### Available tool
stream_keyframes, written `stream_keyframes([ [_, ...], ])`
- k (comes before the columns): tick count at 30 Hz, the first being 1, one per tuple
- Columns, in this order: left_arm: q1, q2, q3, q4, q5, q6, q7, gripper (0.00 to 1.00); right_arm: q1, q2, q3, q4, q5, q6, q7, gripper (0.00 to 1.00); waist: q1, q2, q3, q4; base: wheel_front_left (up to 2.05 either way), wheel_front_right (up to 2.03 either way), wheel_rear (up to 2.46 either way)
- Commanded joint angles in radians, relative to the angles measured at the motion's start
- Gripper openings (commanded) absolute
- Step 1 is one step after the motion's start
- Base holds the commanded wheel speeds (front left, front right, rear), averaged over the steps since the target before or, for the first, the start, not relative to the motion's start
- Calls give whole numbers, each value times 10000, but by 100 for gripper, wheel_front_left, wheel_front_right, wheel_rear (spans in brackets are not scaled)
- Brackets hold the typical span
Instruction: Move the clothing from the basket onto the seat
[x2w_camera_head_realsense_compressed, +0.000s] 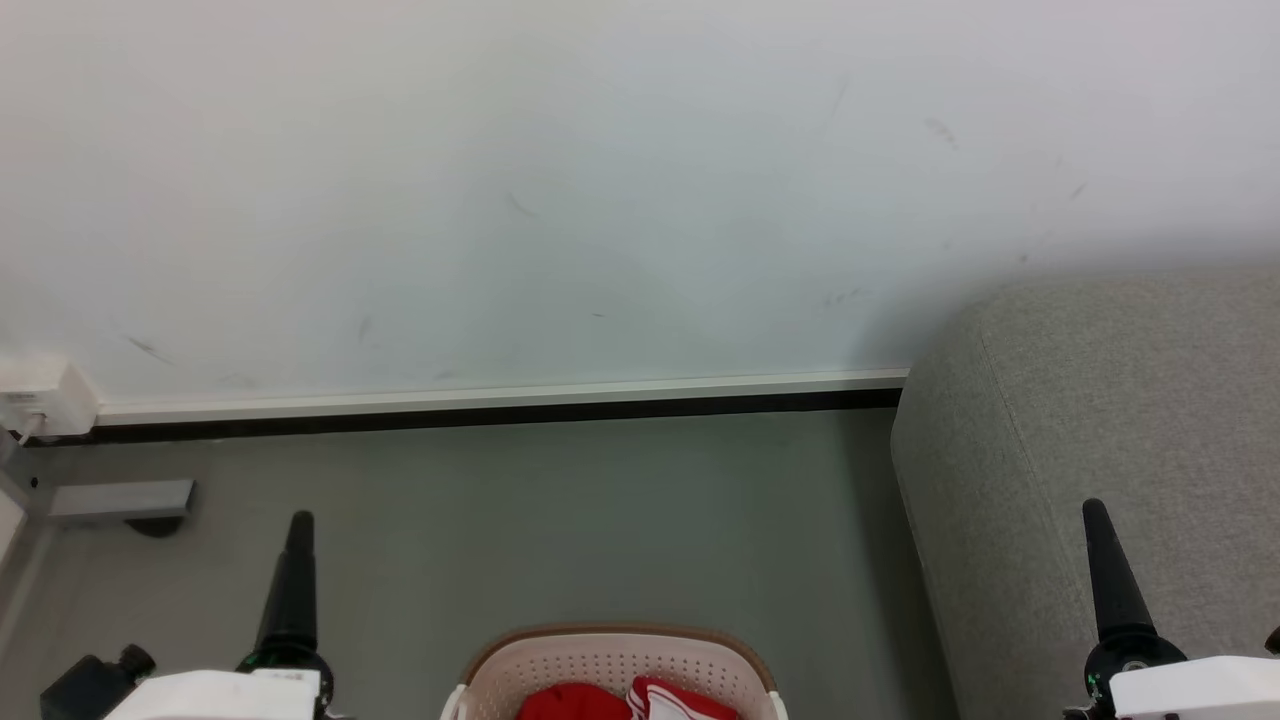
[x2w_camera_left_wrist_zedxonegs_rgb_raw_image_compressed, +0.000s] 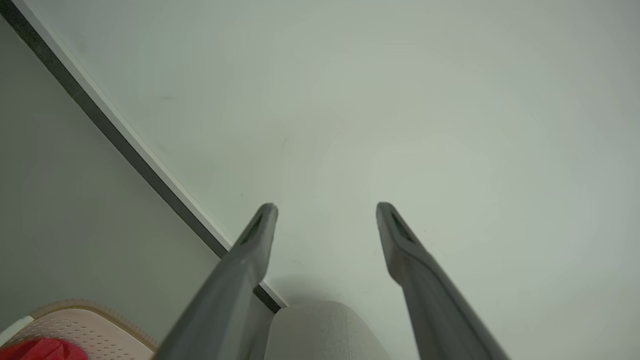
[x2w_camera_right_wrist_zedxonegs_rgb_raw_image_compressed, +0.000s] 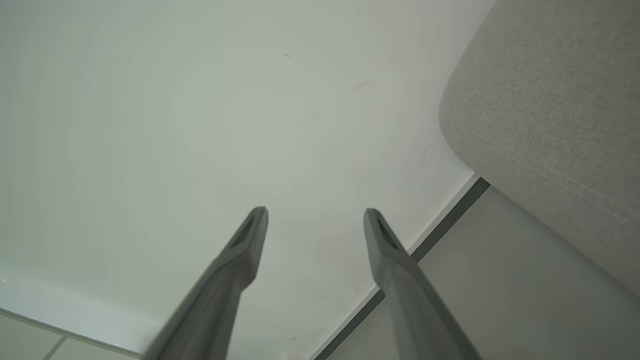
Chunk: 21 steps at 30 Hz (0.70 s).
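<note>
The cream-white basket (x2w_camera_head_realsense_compressed: 610, 665) with a brown rim sits on the floor at the bottom centre of the head view, red clothing (x2w_camera_head_realsense_compressed: 600, 703) with white stripes inside it. The basket (x2w_camera_left_wrist_zedxonegs_rgb_raw_image_compressed: 87, 330) and a bit of red clothing (x2w_camera_left_wrist_zedxonegs_rgb_raw_image_compressed: 37, 350) also show low left in the left wrist view. The light grey seat (x2w_camera_head_realsense_compressed: 1110, 440) stands to the right, seen too as the seat (x2w_camera_right_wrist_zedxonegs_rgb_raw_image_compressed: 550, 115) and the seat (x2w_camera_left_wrist_zedxonegs_rgb_raw_image_compressed: 320, 330). My left gripper (x2w_camera_left_wrist_zedxonegs_rgb_raw_image_compressed: 326, 210) is open and empty, left of the basket. My right gripper (x2w_camera_right_wrist_zedxonegs_rgb_raw_image_compressed: 316, 214) is open and empty, in front of the seat.
A white wall (x2w_camera_head_realsense_compressed: 600, 180) with a dark baseboard (x2w_camera_head_realsense_compressed: 480, 412) runs behind the grey floor (x2w_camera_head_realsense_compressed: 600, 520). A white wall socket box (x2w_camera_head_realsense_compressed: 45, 395) and a grey bracket (x2w_camera_head_realsense_compressed: 120, 500) sit at the far left.
</note>
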Motion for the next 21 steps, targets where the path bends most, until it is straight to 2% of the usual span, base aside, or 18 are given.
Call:
stream_keyframes([
  [1,-103,70,-33,-224,396,32,-90,100,-170,-174,78,-233,-329,-5,-90,100,0,0,-3,1,0,0,0],
  [12,-7,83,-478,-231,3277,540,-473,100,-180,-450,615,-198,-2557,-6,-475,100,0,0,-46,-6,0,0,0],
  [21,9,162,-705,-55,4830,843,-763,100,-188,-655,1050,-126,-4170,-7,-753,100,0,0,-102,11,0,0,0],
])
